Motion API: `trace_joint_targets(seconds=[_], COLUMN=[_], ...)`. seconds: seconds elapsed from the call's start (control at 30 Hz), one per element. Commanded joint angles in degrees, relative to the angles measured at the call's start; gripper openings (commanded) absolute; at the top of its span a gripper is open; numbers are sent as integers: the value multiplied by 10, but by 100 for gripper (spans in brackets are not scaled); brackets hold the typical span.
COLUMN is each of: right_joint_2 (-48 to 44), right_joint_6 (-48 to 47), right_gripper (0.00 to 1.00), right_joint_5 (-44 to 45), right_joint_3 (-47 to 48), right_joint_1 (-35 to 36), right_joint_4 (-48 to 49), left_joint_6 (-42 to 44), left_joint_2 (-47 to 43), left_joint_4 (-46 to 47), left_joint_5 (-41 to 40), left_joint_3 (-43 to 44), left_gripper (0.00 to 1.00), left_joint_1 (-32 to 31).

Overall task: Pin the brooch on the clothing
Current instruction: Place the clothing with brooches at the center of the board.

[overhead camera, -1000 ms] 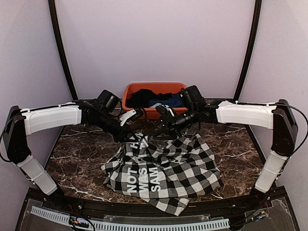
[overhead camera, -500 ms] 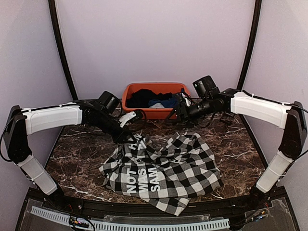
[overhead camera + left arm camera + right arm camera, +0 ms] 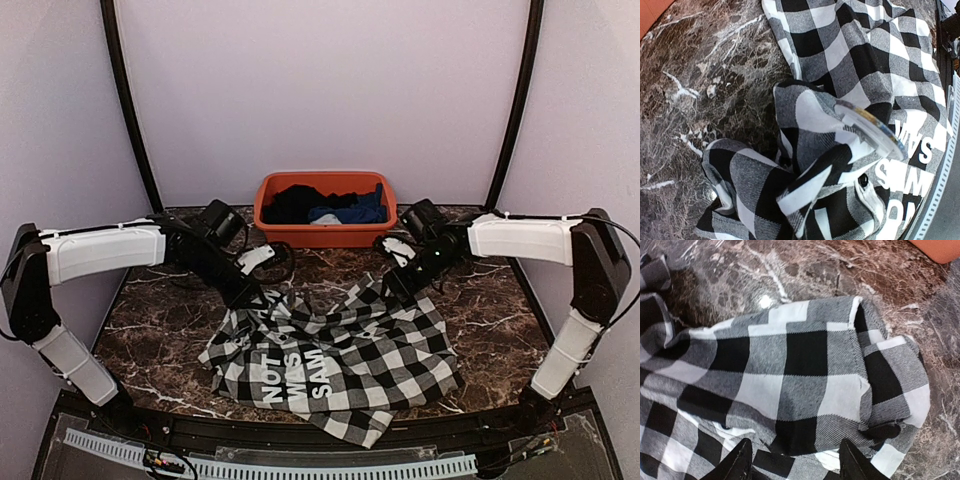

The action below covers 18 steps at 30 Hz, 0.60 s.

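Your left tool [image 3: 262,288] is closed at the bunched far-left edge of the black-and-white buffalo-check shirt with white block letters [image 3: 340,345]; the pictures do not show whether cloth is pinched in it. The shirt lies crumpled in the middle of the dark marble-patterned surface [image 3: 160,320]. In the left wrist view, a round flat brooch with a clear rim [image 3: 870,131] sits edge-on at a raised fold, near the letters. Your right tool [image 3: 797,465] has its fingers apart over the shirt's far-right corner and holds nothing.
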Motion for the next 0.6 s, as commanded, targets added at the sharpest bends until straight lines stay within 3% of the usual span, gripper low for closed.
trace_joint_targets(seconds=[0.0,0.07,0.2,0.43,0.5,0.57], right_joint_2=[-54,-68,-67,5,34,54], right_joint_6=[-162,-208,-259,-322,-332,-337], right_gripper=[56,55,55,54,48,34], right_joint_5=[-36,-70,-52,-28,-31,-25], right_joint_3=[-65,-95,-123,-81,-61,-50], right_joint_1=[4,4,5,7,7,6], right_joint_4=[91,135,189,168,147,136], left_joint_6=[-6,-7,-6,-7,-7,-6], left_joint_2=[-17,-17,-16,0,5,9], left_joint_4=[-30,-31,-31,-25,-27,-29], left_joint_5=[-31,-40,-56,-66,-69,-75], left_joint_3=[-28,-34,-43,-41,-37,-31], left_gripper=[4,4,4,3,3,3], left_joint_1=[-3,-3,-3,-2,-2,-2])
